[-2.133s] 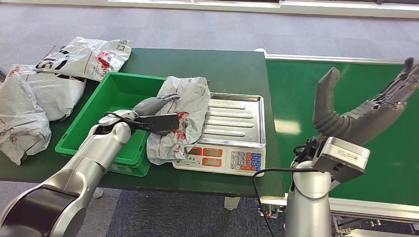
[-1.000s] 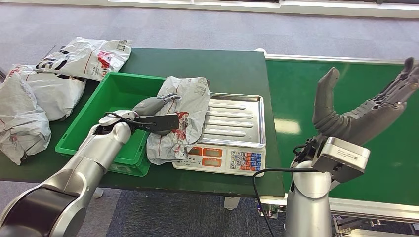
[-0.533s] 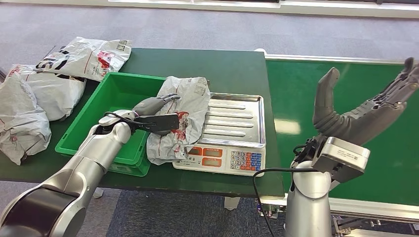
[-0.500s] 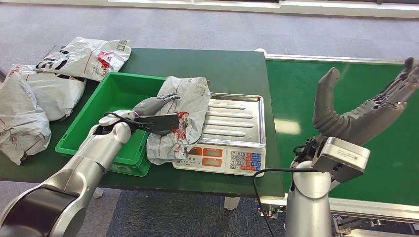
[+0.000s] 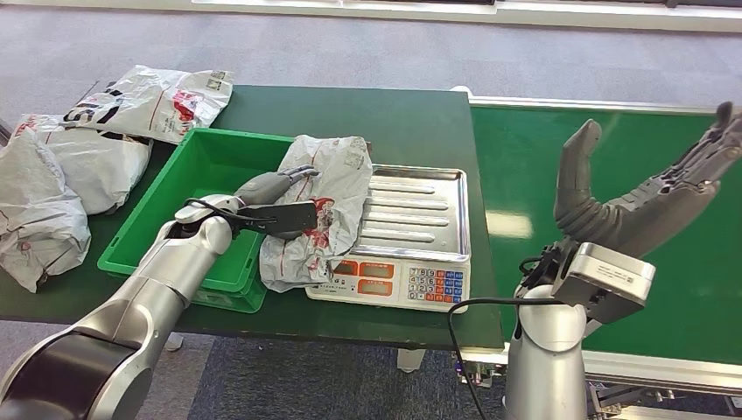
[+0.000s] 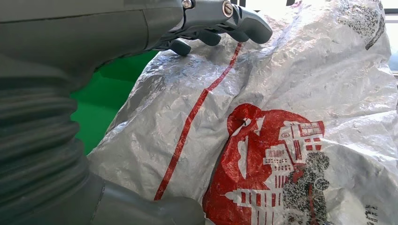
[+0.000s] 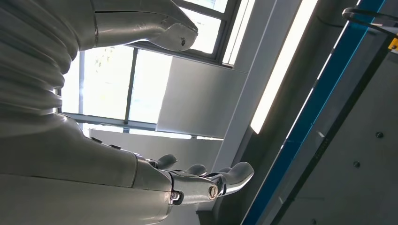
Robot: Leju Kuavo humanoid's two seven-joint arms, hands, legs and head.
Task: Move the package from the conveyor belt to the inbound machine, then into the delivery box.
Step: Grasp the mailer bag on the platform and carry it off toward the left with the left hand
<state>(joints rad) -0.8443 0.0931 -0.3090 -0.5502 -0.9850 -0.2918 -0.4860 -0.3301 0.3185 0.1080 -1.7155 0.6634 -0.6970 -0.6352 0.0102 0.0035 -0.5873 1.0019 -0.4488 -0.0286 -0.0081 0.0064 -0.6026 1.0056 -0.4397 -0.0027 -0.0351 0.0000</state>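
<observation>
A grey package point(image 5: 319, 206) is gripped by the left hand point(image 5: 276, 203), draped over the scale point(image 5: 411, 232) edge and the green bin point(image 5: 206, 171) rim beside the scale. The right hand point(image 5: 643, 197) is held spread above the conveyor belt point(image 5: 525, 166), right of the scale. More packages point(image 5: 61, 166) are piled left of the bin.

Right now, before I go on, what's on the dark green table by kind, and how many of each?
Grey mailer packages: 4, one held by the left hand across bin and scale, three loose at the far left.
Green bins: 1.
Scales: 1.
Total: 6.
</observation>
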